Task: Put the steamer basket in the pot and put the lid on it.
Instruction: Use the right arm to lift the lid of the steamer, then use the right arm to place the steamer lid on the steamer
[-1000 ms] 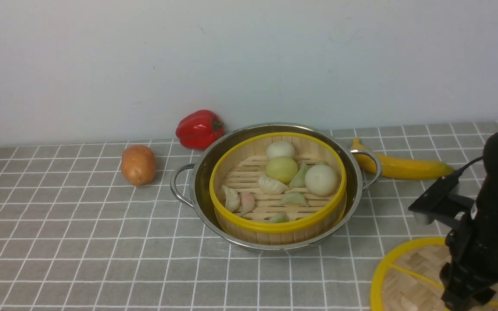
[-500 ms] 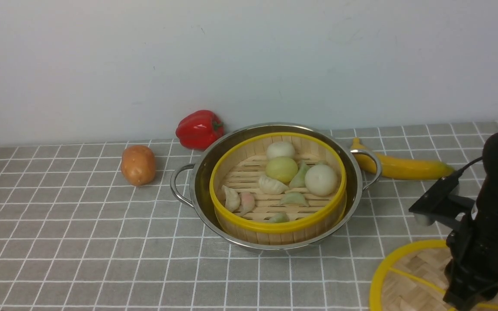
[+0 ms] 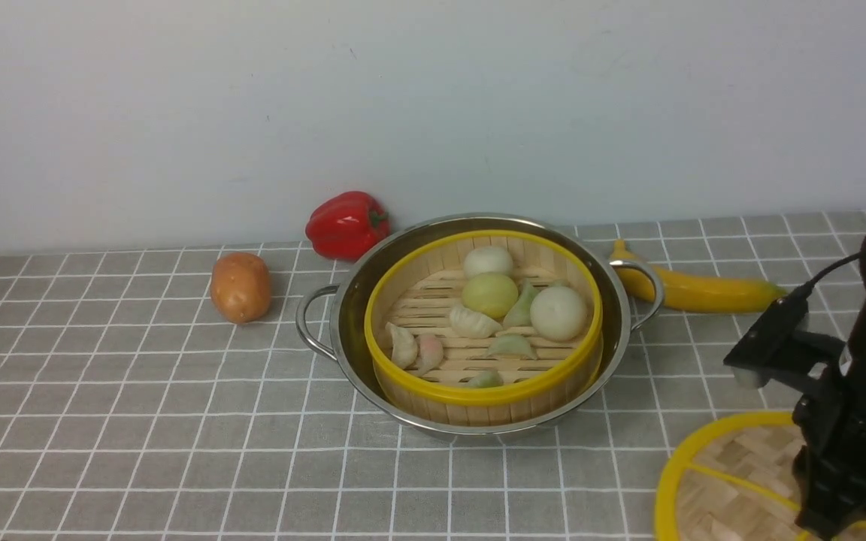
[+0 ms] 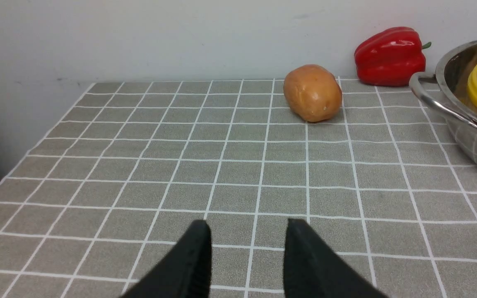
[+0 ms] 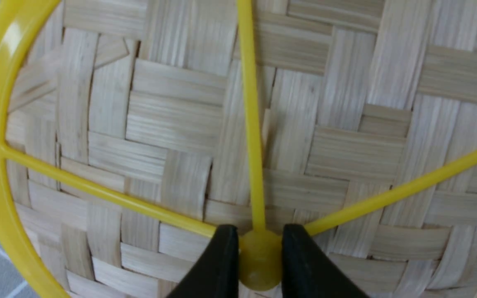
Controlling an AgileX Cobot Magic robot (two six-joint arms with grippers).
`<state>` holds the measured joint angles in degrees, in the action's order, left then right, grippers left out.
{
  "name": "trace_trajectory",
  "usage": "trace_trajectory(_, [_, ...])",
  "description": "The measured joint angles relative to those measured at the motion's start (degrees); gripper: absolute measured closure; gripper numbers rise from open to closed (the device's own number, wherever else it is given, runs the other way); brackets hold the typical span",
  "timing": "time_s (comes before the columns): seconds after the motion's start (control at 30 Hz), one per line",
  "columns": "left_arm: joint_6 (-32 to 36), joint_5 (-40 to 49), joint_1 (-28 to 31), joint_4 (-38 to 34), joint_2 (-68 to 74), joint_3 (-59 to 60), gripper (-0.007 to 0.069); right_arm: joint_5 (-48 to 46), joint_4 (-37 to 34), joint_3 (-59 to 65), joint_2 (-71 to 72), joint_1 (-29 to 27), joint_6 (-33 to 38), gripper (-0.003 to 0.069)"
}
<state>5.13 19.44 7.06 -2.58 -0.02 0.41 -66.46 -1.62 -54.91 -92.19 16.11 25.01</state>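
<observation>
1. Basket (image 3: 482,391) sits inside the pot (image 3: 350,300), with its yellow rim standing a little above the steel rim.
2. A crescent of bare steel shows between the basket and the pot's left inner wall. On the right the two rims run close together.
3. Three round buns (image 3: 489,294) and several dumplings (image 3: 474,323) lie on the basket's slatted floor.
4. The pot stands on the grey checked cloth (image 3: 140,421) about mid-table, with one looped handle to the left and one to the right.
5. The lid (image 3: 711,481) is at the near right corner of the front view, woven face up. It is well apart from the pot and partly cut off by the frame edge.
6. The right gripper (image 5: 259,244) points down over the lid's centre. Its jaws are pinched on the yellow knob (image 5: 260,265), with one black finger touching each side.
7. I cannot tell whether the lid lies flat on the cloth or is just clear of it.
8. The left gripper (image 4: 249,231) shows only in its own wrist view. Its jaws stand moderately apart with nothing between them, above bare cloth on the table's left part, well apart from the pot.
9. A potato (image 3: 240,287) lies left of the pot, near the left handle.
10. A red pepper (image 3: 347,224) sits by the back wall, just behind the pot's left rim.
11. A banana (image 3: 696,289) lies beyond the right handle, with one end hidden behind it.
</observation>
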Motion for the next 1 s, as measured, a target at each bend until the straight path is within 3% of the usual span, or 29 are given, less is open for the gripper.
trace_trajectory(0.2, [0.0,0.0,0.0,0.0,0.0,0.0,0.0382,-4.0,0.0,-2.8,2.7,0.0,1.5,0.0511])
trace_trajectory(0.5, [0.0,0.0,0.0,0.0,0.0,0.0,0.0382,-3.9,-7.8,-16.1,3.1,-0.1,9.8,0.0511])
trace_trajectory(1.0, [0.0,0.0,0.0,0.0,0.0,0.0,0.0382,-4.3,-2.7,-25.1,3.3,-0.1,8.6,0.0511])
